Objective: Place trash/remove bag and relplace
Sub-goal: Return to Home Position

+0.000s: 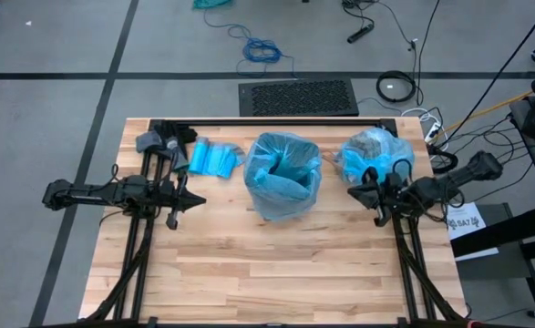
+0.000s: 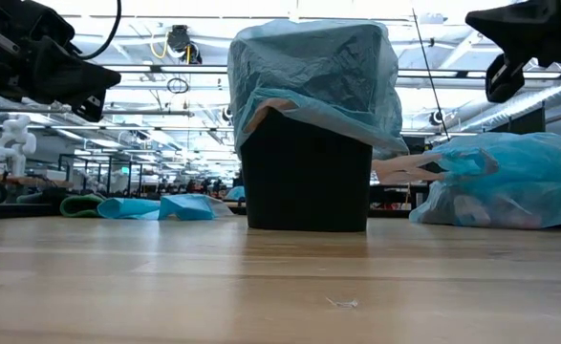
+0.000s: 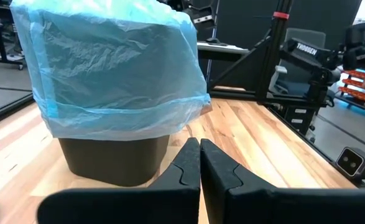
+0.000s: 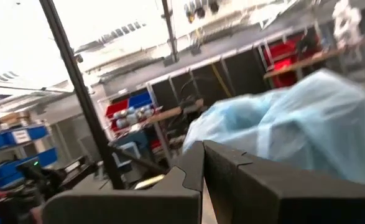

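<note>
The left gripper (image 1: 192, 202), centre-left, and right gripper (image 1: 356, 193), centre-right, are hanging pinched shut. The right is risking snagging the full bag (image 1: 378, 150) beside it, and the bin liner (image 1: 283, 175) is sitting loose.

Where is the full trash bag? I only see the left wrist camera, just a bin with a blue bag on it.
Observer: The full bag lies on the table, right of the bin, near the back edge.
Operator: Is the other arm holding it?
Observer: No. The right arm hangs above the bag, jaws shut, not touching it.
Operator: And my arm?
Observer: The left arm waits on the bin's left, by some spare folded bags.
</note>
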Controlling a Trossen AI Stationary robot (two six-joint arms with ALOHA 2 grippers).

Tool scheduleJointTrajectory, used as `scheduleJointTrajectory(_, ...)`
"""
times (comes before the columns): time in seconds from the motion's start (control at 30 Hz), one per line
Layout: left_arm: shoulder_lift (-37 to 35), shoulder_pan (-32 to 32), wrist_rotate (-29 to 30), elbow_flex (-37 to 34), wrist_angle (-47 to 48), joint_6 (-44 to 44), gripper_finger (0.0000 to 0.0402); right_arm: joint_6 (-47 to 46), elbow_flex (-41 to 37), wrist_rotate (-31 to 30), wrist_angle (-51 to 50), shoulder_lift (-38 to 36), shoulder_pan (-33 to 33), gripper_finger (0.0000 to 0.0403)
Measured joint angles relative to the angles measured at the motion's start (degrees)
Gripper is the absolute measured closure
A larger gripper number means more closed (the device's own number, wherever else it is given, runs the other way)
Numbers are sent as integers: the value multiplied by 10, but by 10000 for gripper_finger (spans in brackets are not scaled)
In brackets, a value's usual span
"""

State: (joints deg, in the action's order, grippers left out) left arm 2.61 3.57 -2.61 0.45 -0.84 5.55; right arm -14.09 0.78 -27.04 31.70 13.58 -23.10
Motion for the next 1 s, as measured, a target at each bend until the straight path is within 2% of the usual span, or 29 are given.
scheduleJointTrajectory(0.17,0,0,0,0,0,0,399,22,0,4,-92,-95,11,403)
scheduleJointTrajectory(0.27,0,0,0,0,0,0,399,18,0,28,-143,-136,10,403)
scheduleJointTrajectory(0.37,0,0,0,0,0,0,399,8,3,59,-181,-135,10,403)
scheduleJointTrajectory(0.57,0,0,0,0,0,0,399,-11,4,60,-261,-135,10,403)
scheduleJointTrajectory(0.8,0,0,0,0,0,0,399,49,4,39,-272,-135,25,403)
scheduleJointTrajectory(1.0,0,0,0,0,0,0,399,62,4,36,-269,-135,86,403)
